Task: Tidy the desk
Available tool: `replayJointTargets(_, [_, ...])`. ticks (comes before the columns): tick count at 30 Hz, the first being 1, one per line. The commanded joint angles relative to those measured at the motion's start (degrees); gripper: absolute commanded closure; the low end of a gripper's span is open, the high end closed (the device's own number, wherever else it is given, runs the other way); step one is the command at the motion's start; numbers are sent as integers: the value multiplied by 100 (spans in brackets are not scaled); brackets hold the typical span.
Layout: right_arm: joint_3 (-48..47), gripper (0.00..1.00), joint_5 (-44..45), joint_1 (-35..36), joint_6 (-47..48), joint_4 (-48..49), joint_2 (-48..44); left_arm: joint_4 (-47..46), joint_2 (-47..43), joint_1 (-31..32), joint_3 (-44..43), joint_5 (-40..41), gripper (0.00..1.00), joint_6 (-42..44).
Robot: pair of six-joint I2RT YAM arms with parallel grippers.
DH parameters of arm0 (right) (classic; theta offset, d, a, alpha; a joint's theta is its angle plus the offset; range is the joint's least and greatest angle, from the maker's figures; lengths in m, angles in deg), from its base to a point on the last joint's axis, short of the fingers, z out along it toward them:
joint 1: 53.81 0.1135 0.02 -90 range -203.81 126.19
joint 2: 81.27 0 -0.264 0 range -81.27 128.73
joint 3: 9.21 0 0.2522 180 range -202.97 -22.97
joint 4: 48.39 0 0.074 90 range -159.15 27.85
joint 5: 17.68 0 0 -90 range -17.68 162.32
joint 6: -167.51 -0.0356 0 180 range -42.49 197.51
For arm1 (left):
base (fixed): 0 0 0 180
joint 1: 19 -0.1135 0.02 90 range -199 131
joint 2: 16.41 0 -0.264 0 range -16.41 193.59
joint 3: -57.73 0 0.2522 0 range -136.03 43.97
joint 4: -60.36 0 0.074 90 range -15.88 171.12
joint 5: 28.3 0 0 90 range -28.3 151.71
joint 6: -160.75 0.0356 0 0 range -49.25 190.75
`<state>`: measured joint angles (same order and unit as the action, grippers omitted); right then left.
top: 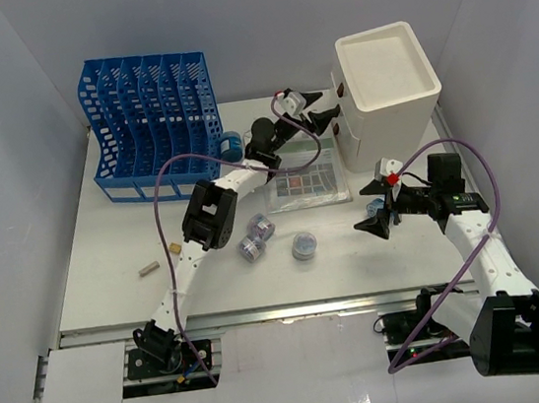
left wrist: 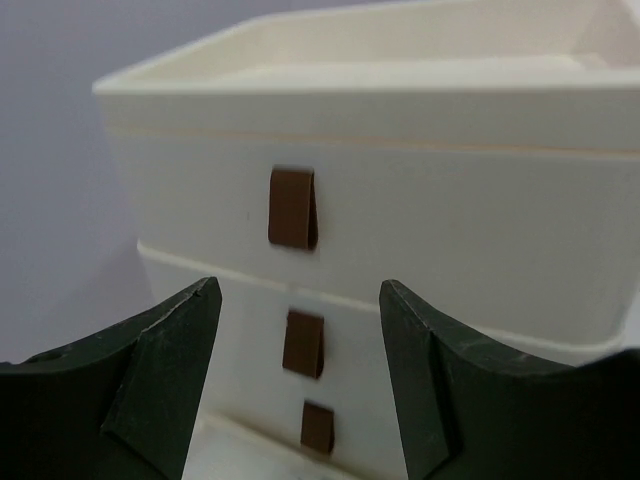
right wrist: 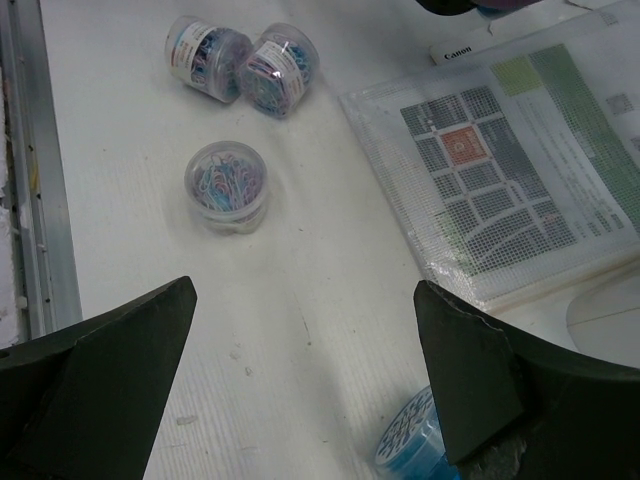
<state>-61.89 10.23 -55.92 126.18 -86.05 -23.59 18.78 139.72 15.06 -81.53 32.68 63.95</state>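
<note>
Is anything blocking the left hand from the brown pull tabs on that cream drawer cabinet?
Nothing visible. The left hand faces the brown pull tabs on the cream drawer cabinet, only air between.

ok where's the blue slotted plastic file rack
Top view: the blue file rack stands at the far left of the white desk, a blue roll beside its right end.

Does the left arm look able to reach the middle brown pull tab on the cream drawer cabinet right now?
Probably yes. The left gripper faces the cabinet front, jaws open, the middle tab lined up with the gap, and nothing visible in between.
</note>
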Motion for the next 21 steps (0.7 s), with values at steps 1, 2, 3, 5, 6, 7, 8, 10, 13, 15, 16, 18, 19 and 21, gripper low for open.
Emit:
replayJointTargets(1, [-800, 4, 1376, 563, -853, 377, -76, -557, -1532, -54, 1554, 216, 24, -46])
replayJointTargets(2, [-1090, 5, 1932, 757, -1255, 434, -8, -638, -1856, -94, 1987, 276, 22, -114])
replayJointTargets(3, [-1382, 6, 2468, 953, -1635, 476, 65, -716, -2172, -134, 2409, 333, 21, -187])
replayJointTargets(5, [-1947, 8, 3402, 1401, -2150, 433, 254, -795, -2684, -202, 3073, 404, 21, -360])
replayJointTargets(6, [-2193, 8, 3930, 1676, -2388, 437, 345, -783, -2881, -223, 3311, 429, 21, -427])
replayJointTargets(7, [-2383, 8, 4579, 1969, -2587, 493, 422, -721, -3132, -247, 3584, 456, 21, -508])
replayJointTargets(8, [-2517, 8, 5346, 2281, -2749, 600, 484, -609, -3438, -276, 3890, 484, 20, -602])
replayJointTargets(10, [-2821, 8, 6243, 2526, -3193, 705, 718, -232, -3855, -302, 4264, 451, 19, -659])
replayJointTargets(13, [-3563, 6, 7596, 2625, -3847, 615, 1214, 344, -4376, -316, 4680, 351, 17, -684])
replayJointTargets(15, [-4020, 5, 8346, 2637, -4271, 479, 1679, 713, -4740, -321, 4965, 324, 15, -672])
replayJointTargets(16, [-4280, 5, 8829, 2645, -4368, 442, 1890, 823, -4921, -321, 5145, 303, 14, -665])
replayJointTargets(18, [-4531, 5, 9171, 2630, -4487, 492, 2062, 869, -5107, -321, 5361, 301, 13, -657])
replayJointTargets(19, [-4651, 5, 9259, 2632, -4506, 505, 2179, 871, -5226, -321, 5512, 306, 12, -655])
replayJointTargets(21, [-4769, 7, 9397, 2634, -4480, 498, 2410, 849, -5439, -319, 5775, 275, 12, -653])
